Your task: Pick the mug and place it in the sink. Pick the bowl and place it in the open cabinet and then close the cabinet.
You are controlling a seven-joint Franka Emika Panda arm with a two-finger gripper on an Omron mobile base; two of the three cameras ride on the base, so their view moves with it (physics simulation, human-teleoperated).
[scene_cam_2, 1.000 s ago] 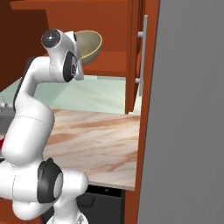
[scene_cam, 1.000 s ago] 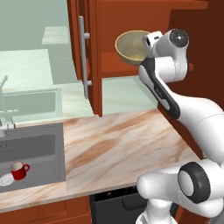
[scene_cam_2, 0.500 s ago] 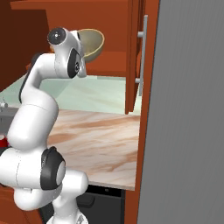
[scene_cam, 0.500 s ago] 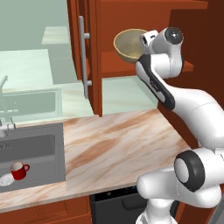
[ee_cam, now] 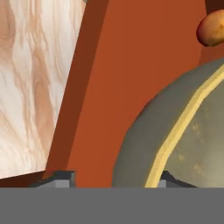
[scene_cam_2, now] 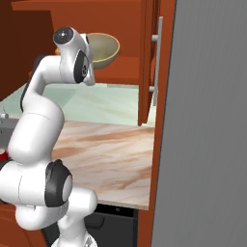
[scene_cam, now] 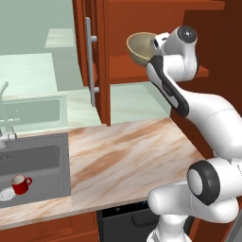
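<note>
The olive-tan bowl with its yellowish rim rests on the inner shelf of the open wall cabinet. My gripper is at the bowl's right edge. In the hand view my gripper is open, its fingertips standing well apart on either side of the bowl's rim. The bowl also sits past my wrist in the right base view. The red mug stands upright in the dark sink at the lower left.
The cabinet's left door and long silver handle hang open over the marble counter. An orange round thing lies on the shelf beyond the bowl. A faucet stands behind the sink. A tall grey panel blocks the right.
My arm has stretched a little further toward the cabinet over the last second. The bowl has moved a little with the arm.
</note>
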